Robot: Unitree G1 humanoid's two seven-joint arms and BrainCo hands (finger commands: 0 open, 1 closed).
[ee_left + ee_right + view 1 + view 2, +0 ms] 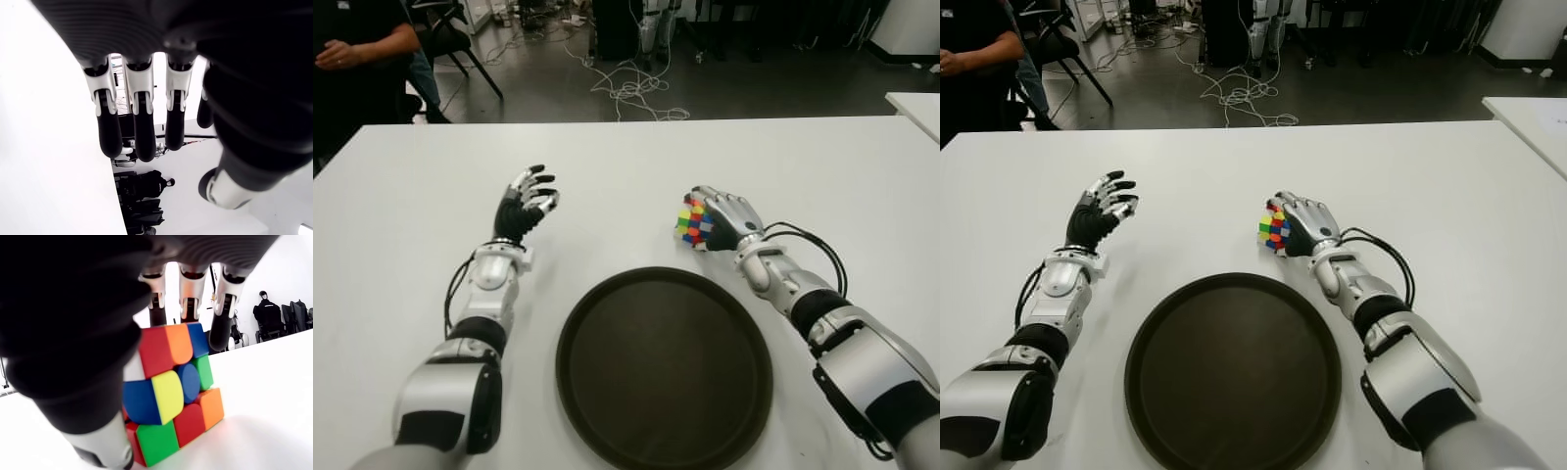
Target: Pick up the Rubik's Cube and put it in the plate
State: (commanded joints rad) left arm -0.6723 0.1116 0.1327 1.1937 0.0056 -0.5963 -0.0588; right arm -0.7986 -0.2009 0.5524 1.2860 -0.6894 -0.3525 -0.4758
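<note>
On the white table [411, 196], just behind the far right edge of the round dark plate [664, 367], sits the colourful cube [694, 222]. It rests on the table surface, and the right hand [724, 220] is wrapped around it, thumb on one side and fingers [188, 289] on the far side. Left of the plate, the left hand [524, 208] is raised with loose fingers and holds nothing.

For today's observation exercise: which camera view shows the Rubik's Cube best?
The right wrist view: the Rubik's Cube fills it, stickers plain, on the table under the right hand. Both eye views show it small, beside that hand. The left wrist view lacks it.
</note>
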